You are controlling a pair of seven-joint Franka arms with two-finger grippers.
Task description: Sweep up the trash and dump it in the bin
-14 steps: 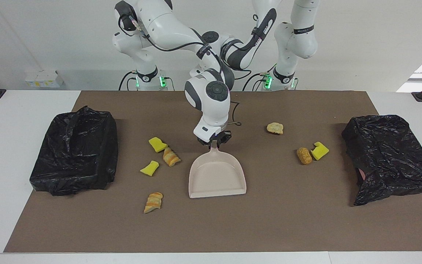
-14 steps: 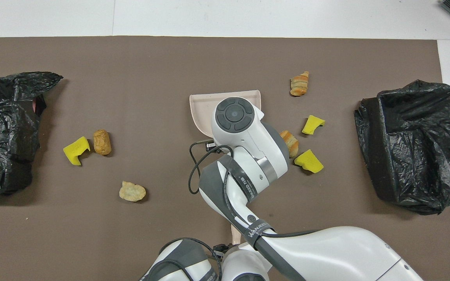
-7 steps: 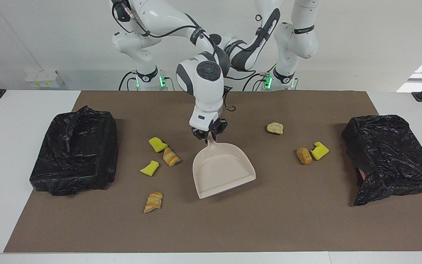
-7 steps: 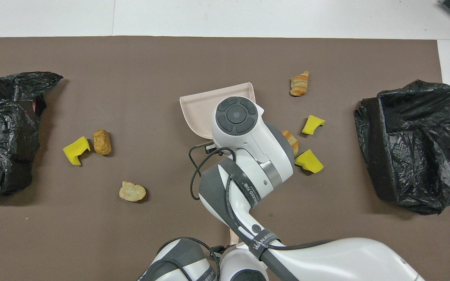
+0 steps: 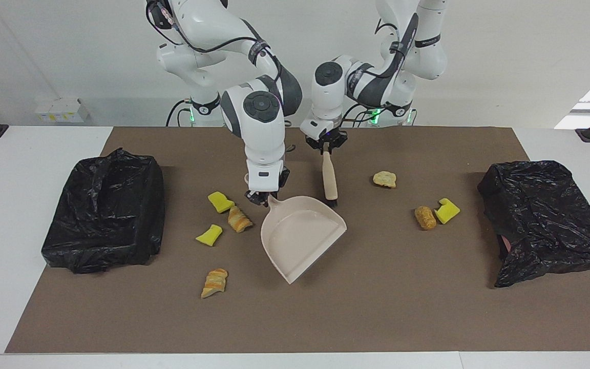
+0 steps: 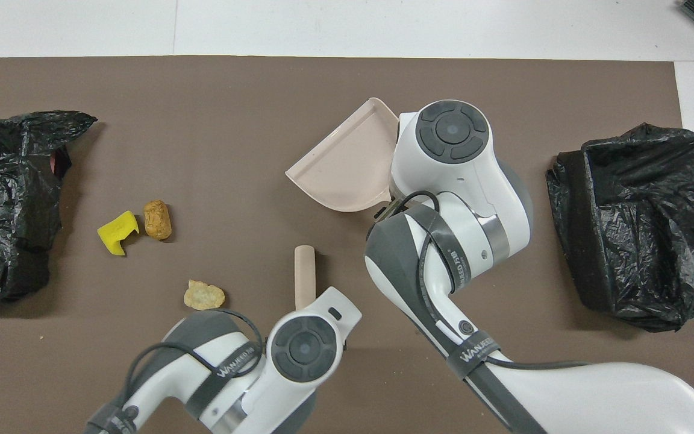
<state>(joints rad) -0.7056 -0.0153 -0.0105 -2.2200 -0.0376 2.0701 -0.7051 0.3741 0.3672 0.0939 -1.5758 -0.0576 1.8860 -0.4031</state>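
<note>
The trash [image 5: 228,215], mid-frame, looks light and crumbly, so sweep it: right gripper [image 5: 261,197] jaws clamp the dustpan [image 5: 300,236], left gripper [image 5: 327,148] jaws clamp the brush [image 5: 330,177].

Dustpan [image 5: 300,236]: beige, handle toward the robots, mouth turned away from them and toward the left arm's end.
Brush [image 5: 330,177]: pale wooden handle, dark bristles down, held roughly level just beside the dustpan's back rim.
Trash, right arm's side of dustpan: yellow chunk [image 5: 220,202] just beside a striped bread piece [image 5: 239,219]; second yellow chunk [image 5: 209,235] near; second bread piece [image 5: 214,283] farther from the robots.
Trash, left arm's side of dustpan: pale crust [image 5: 384,179]; brown roll [image 5: 425,217] beside a third yellow chunk [image 5: 447,210].
Bins: open black-bagged bin [image 5: 105,210] and crumpled black-bagged bin [image 5: 541,215], each well apart from the dustpan.
</note>
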